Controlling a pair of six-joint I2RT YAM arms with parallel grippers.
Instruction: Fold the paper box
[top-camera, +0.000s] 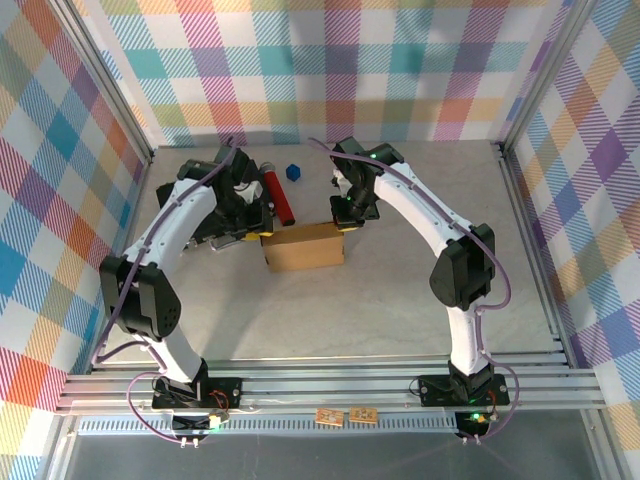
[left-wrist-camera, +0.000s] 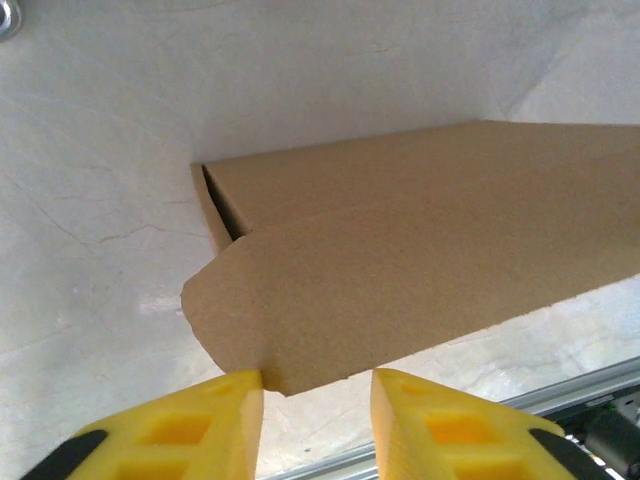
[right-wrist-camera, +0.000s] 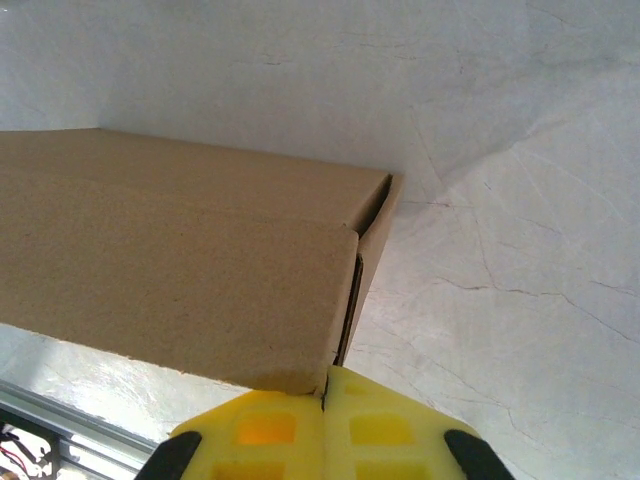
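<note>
Left fingers (left-wrist-camera: 235, 405) apart, right fingers (right-wrist-camera: 295, 402) together — flat-sided matte brown paper box (top-camera: 303, 247) between

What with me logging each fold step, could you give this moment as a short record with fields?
paper box: mid-table, folded into a shallow box; one flap at its left end untucked
left gripper: open, straddling the loose flap's edge
right gripper: shut at the box's right-end corner; whether it pinches cardboard is unclear
behind the box: red cylinder lying down, blue cube
</note>
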